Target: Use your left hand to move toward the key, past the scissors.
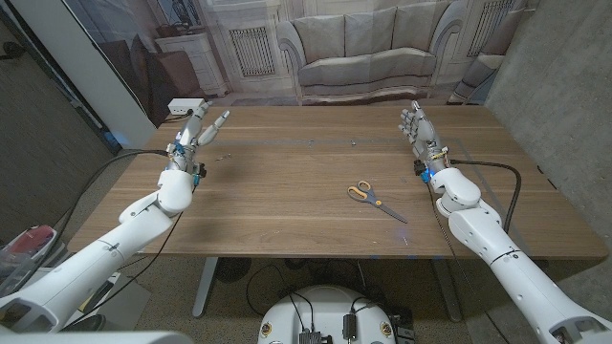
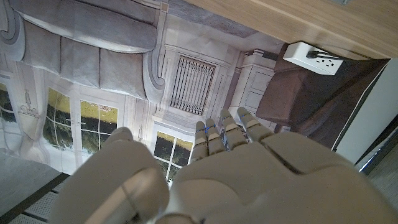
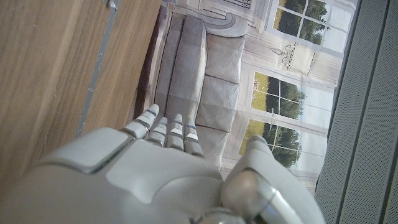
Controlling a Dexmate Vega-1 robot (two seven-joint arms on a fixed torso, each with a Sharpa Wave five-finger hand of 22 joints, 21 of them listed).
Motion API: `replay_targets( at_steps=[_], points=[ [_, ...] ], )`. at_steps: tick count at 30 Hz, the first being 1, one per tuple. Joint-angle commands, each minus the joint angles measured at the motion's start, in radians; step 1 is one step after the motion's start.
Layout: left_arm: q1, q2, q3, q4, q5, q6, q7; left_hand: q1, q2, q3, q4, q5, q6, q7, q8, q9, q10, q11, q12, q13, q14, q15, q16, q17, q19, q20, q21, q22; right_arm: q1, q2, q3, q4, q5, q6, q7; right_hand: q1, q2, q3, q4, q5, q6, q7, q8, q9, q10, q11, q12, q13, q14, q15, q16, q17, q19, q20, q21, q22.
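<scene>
Hovering with fingers spread and empty, the left hand (image 1: 198, 133) faces the far wall, with stiff, light scissors (image 1: 374, 199) right of centre on the desk, the key indiscernible.

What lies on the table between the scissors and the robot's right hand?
Nothing: in the head view the stretch of table between the scissors and the right hand is bare wood.

- a wooden table (image 1: 287, 191), its grain running side to side
- scissors (image 1: 375, 201) with yellow-and-blue handles lie flat on it, right of centre
- a small key (image 1: 221, 156) lies far left of the scissors
- a white power strip (image 1: 185, 106) sits at the far left corner, well beyond the scissors
</scene>
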Motion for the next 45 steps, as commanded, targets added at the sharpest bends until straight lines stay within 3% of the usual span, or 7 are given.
replay_targets(
  at_steps=[1, 14, 45],
  points=[
    [0.014, 0.041, 0.015, -0.06, 0.102, 0.125, 0.05, 0.007, 0.001, 0.0, -0.006, 0.009, 0.012, -0.001, -0.003, 0.003, 0.008, -0.004, 0.002, 0.003, 0.008, -0.029, 0.003, 0.004, 0.006, -0.055, -0.002, 0.005, -0.013, -0.006, 0.009, -0.012, 0.005, 0.002, 0.001, 0.001, 0.002, -0.002, -0.003, 0.005, 0.006, 0.0, 0.003, 0.004, 0.012, 0.002, 0.0, 0.003, 0.01, 0.003, 0.002, 0.004, 0.012, -0.012, 0.001, 0.003],
    [0.024, 0.078, 0.003, -0.071, 0.107, 0.176, 0.051, 0.012, 0.004, -0.001, -0.009, 0.013, 0.024, -0.003, -0.001, 0.004, 0.02, -0.009, 0.003, 0.003, 0.016, -0.033, 0.003, 0.004, 0.009, -0.053, -0.003, 0.006, -0.014, -0.013, 0.006, -0.04, -0.004, -0.017, -0.012, 0.0, 0.004, -0.003, -0.003, 0.005, 0.006, -0.002, 0.003, 0.004, 0.016, 0.001, 0.001, 0.003, 0.011, 0.002, 0.002, 0.005, 0.013, -0.012, 0.001, 0.003],
    [-0.099, 0.066, 0.108, -0.024, 0.213, 0.342, 0.035, 0.021, 0.009, -0.003, -0.012, 0.018, 0.033, -0.004, -0.005, 0.004, 0.026, -0.009, -0.002, 0.004, 0.018, -0.031, -0.002, 0.004, 0.006, -0.055, -0.007, 0.006, -0.053, -0.024, 0.023, -0.085, -0.01, -0.029, -0.057, -0.002, 0.005, -0.005, -0.004, 0.004, 0.007, 0.0, 0.003, 0.004, 0.02, 0.004, 0.001, 0.004, 0.014, 0.002, 0.001, 0.005, 0.016, -0.012, 0.0, 0.003]
  ],
)
